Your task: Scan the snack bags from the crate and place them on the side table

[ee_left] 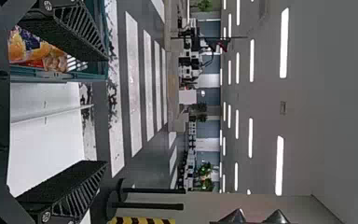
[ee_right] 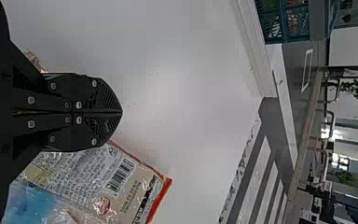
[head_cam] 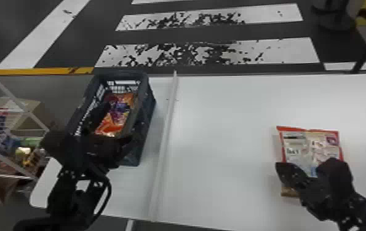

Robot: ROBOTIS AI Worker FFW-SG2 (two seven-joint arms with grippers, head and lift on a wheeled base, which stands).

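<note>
A wire rack point(head_cam: 12, 96) and cardboard box point(head_cam: 31, 112) stand at left, with white floor stripes point(head_cam: 46, 33) ahead and ceiling lights point(ee_left: 284, 42) above.

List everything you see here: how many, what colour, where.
Crate: one, dark blue-grey, table's left end
Snack packaging: at least one bag, orange and purple, inside crate
Snack bag: one, pale with red edges, table's right part
Table surface: white, across the middle
Raised strip: one, whitish, right of crate
Wire rack: one, light, far left
Floor stripes: several, worn white, beyond table
Left gripper: one, black, open at crate
Right gripper: one, black, shut, by red-edged bag
</note>
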